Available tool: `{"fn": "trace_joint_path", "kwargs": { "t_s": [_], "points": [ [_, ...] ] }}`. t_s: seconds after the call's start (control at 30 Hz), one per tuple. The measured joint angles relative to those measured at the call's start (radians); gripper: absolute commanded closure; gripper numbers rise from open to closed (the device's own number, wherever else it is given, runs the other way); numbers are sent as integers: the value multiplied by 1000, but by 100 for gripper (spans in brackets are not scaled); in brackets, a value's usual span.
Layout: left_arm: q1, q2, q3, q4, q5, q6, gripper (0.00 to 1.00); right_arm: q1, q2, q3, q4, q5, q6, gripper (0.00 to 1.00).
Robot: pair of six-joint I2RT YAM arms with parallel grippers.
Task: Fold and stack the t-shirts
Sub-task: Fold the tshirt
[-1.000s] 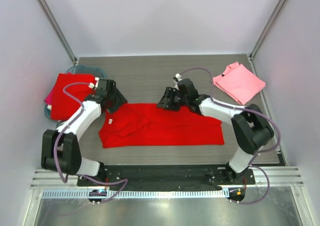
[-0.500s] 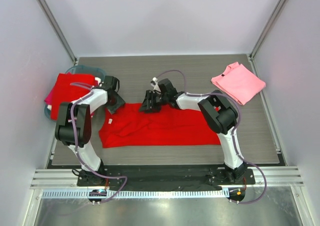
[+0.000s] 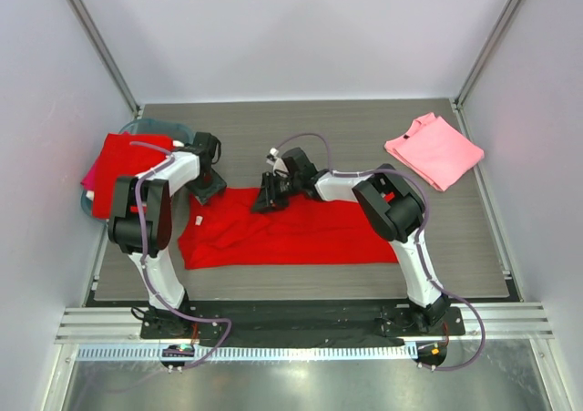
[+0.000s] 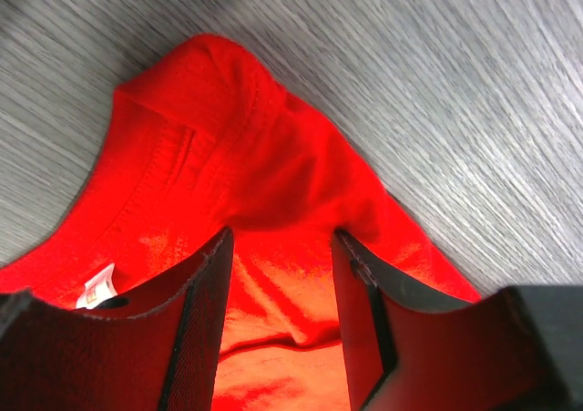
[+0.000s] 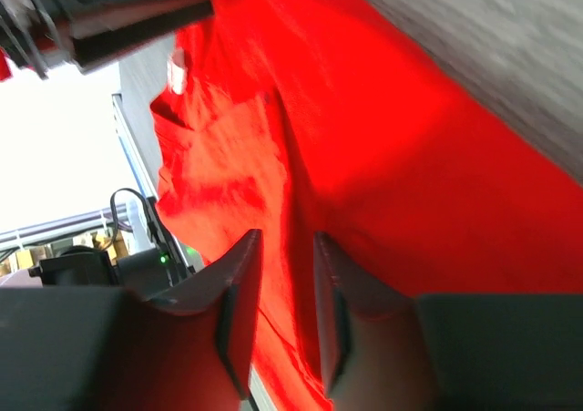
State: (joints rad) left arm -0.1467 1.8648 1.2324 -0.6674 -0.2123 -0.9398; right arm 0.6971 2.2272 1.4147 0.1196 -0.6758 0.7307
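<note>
Moved: the right end effector [image 3: 266,201] has been shifted leftward along the far hem of the red t-shirt [image 3: 291,233].
Left wrist only: the left end effector [image 4: 281,238] is seen spread astride a raised fold by the collar, and a white label [image 4: 96,288] is shown.
Right wrist only: the jaws are seen nearly together over a crease. Whether it is pinched cannot be told.
Shirt: bright red, laid flat mid-counter [image 3: 301,133], wrinkled toward the left edge.

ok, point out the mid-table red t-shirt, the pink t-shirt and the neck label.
red t-shirt [image 3: 301,233], top external view, mid-body.
pink t-shirt [image 3: 435,151], top external view, centre of fold.
neck label [image 4: 97,289], left wrist view, white tag face.
</note>
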Motion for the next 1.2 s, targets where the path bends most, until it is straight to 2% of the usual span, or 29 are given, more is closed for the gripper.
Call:
{"fn": "trace_joint_path", "kwargs": {
  "t_s": [0.3, 0.6, 0.77, 0.83, 0.87, 0.9, 1.07, 1.2],
  "points": [
    [0, 6, 10, -16, -16, 2, 51, -1, -23, -74, -1, -38, -27, 82],
    [0, 7, 11, -28, -40, 5, 51, -8, -98, -190, 12, -100, -49, 78],
    [0, 12, 19, -36, -45, 8, 52, -15, -167, -297, 90, -173, -47, 79],
    [0, 12, 19, -38, -50, 9, 51, -15, -192, -327, 98, -193, -47, 69],
    [0, 12, 19, -39, -51, 9, 52, -19, -204, -340, 100, -200, -48, 55],
    [0, 12, 20, -40, -52, 9, 52, -21, -215, -350, 101, -204, -47, 51],
    [0, 12, 21, -42, -54, 10, 51, -32, -224, -335, 101, -203, -51, 48],
    [0, 12, 21, -42, -54, 12, 51, -43, -220, -260, 78, -198, -51, 46]
  ]
}}
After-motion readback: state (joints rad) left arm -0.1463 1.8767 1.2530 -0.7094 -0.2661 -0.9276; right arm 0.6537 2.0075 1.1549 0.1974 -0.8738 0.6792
